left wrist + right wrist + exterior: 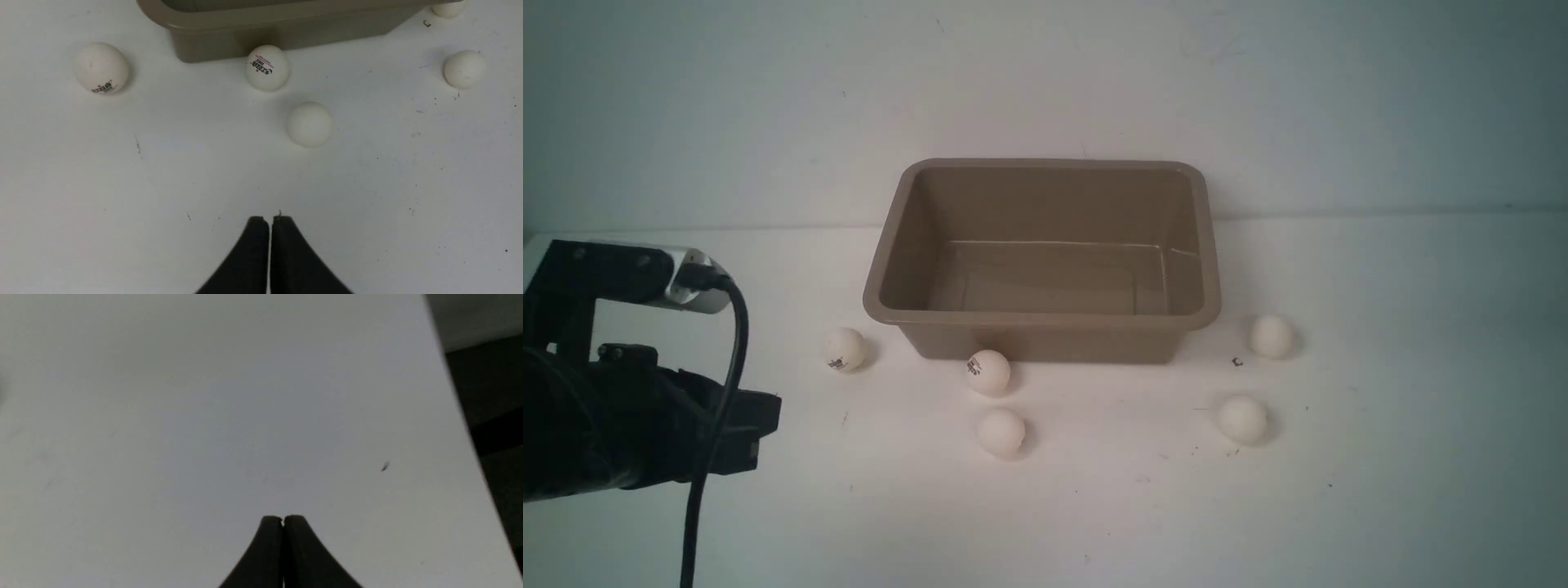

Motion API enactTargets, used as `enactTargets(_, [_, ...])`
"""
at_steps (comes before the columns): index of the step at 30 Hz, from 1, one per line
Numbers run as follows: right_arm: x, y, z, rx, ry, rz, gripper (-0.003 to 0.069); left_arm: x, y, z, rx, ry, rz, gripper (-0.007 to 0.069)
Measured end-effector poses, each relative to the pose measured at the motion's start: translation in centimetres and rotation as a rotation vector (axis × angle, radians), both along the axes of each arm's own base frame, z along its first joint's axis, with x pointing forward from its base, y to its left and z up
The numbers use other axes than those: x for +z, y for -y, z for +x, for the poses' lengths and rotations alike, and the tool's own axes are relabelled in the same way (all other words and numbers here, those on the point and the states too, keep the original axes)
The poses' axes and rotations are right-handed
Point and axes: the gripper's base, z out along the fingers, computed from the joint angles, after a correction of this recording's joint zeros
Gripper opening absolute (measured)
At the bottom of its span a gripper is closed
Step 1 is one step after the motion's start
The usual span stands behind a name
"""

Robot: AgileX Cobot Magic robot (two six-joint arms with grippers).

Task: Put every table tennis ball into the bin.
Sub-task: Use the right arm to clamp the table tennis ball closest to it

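Note:
The tan-brown bin (1205,245) stands empty at the middle of the white table, its front wall (229,41) showing in the left wrist view. Several off-white table tennis balls lie in front of it. One with a logo (844,349) (101,67) is at the left, another with a logo (988,372) (267,67) rests against the bin's front, and a plain one (1001,432) (309,124) lies nearer me. Two more (1271,336) (1242,420) (465,69) lie at the right. My left gripper (269,218) is shut and empty, short of the balls. My right gripper (283,517) is shut over bare table.
The left arm's black wrist and cable (719,384) fill the front view's lower left. A white wall rises behind the bin. The table's edge (461,408) runs past the right gripper, with dark floor beyond it.

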Motion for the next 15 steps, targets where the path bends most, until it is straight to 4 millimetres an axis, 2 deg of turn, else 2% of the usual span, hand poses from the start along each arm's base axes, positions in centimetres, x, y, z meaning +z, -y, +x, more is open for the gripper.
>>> enactTargets(2, [0.5,0.3,1.0,-0.028,0.042,-0.008,-0.0010,-0.2,0.0,0.2,0.004,-0.005,0.001,-0.0004])
enactTargets(4, [1.5,-0.2,2.3,0.015,0.116,-0.007,-0.0010,-0.2,-0.1,0.3,0.014,-0.003,0.005,-0.0004])
enactTargets(7, [2.0,-2.9,3.9,0.213,0.156,0.002,-0.0010,-0.6,-0.2,0.6,0.019,-0.015,0.008,-0.0004])
enactTargets(11, [-0.5,-6.6,5.9,0.424,0.060,0.025,-0.0010,-1.3,-0.3,1.1,0.012,-0.048,0.016,-0.0004])
enactTargets(15, [-2.9,-8.8,7.1,0.538,-0.019,0.024,-0.0010,-1.7,-0.3,1.2,-0.001,-0.060,0.038,-0.0004])
